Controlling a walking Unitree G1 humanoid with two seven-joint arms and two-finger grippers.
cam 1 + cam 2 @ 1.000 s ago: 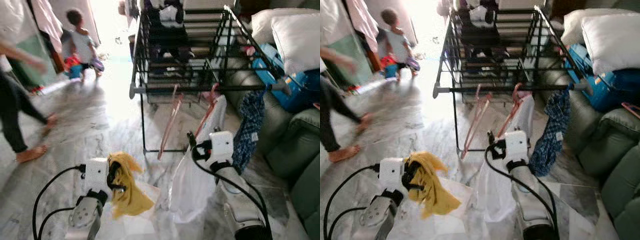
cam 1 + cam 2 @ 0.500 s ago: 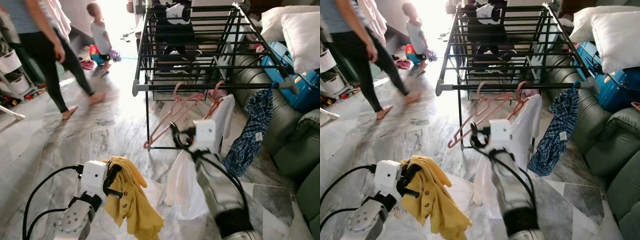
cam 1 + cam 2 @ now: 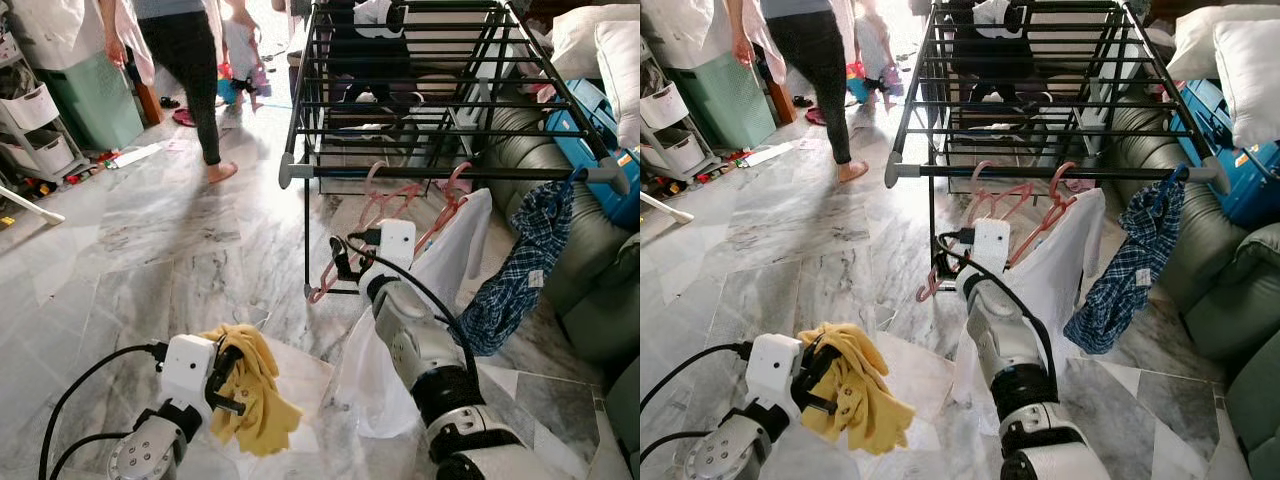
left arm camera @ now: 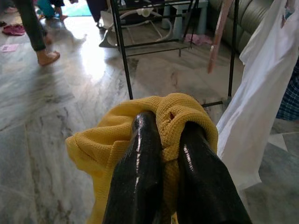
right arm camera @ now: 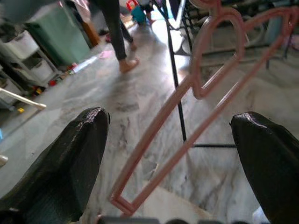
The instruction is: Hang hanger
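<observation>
Since the earlier frame the right gripper (image 5: 170, 158) has swung left to the empty pink hanger (image 3: 345, 255), which hangs from the drying rack's front rail (image 3: 440, 172); its fingers gape wide around it, gripping nothing. The left gripper (image 4: 170, 154) is clamped on a yellow garment (image 3: 250, 395). Fetching looks under way; next, pinching the hanger's arm

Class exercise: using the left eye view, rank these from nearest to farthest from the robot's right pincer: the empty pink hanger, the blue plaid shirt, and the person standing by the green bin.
1. The empty pink hanger, hanging from the rack rail just in front of the open right pincer.
2. The blue plaid shirt, off to the right at the rail's end.
3. The person, far back on the left.
</observation>
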